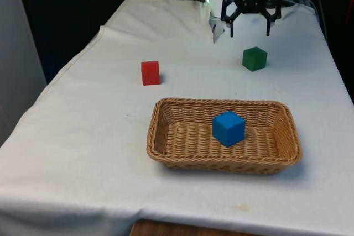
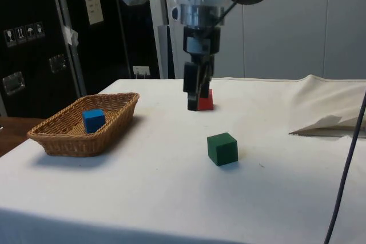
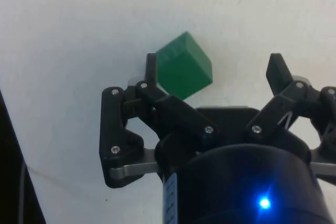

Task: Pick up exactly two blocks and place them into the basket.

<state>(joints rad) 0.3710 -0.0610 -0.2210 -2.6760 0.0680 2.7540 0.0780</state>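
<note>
We take the basket (image 1: pixel 166 136) as our landmark: it sits on the table (image 1: pixel 83 136) with the blue block (image 1: pixel 228 128) already lying inside it, so we judge one of the two blocks done and one more wanted. Beyond the basket, toward the robot, the green block (image 1: pixel 254 58) rests on the cloth off the basket's far corner on the front view's right, and the red block (image 1: pixel 150 73) lies off its far corner on the front view's left, well apart from the green one. Our gripper (image 1: pixel 249 30) hangs above the table slightly nearer the basket than the green block, its fingers spread apart and holding nothing. The move to come turns on this: the green block lies just beyond the gripper, seen from the basket, and below it, much nearer than the red one.
</note>
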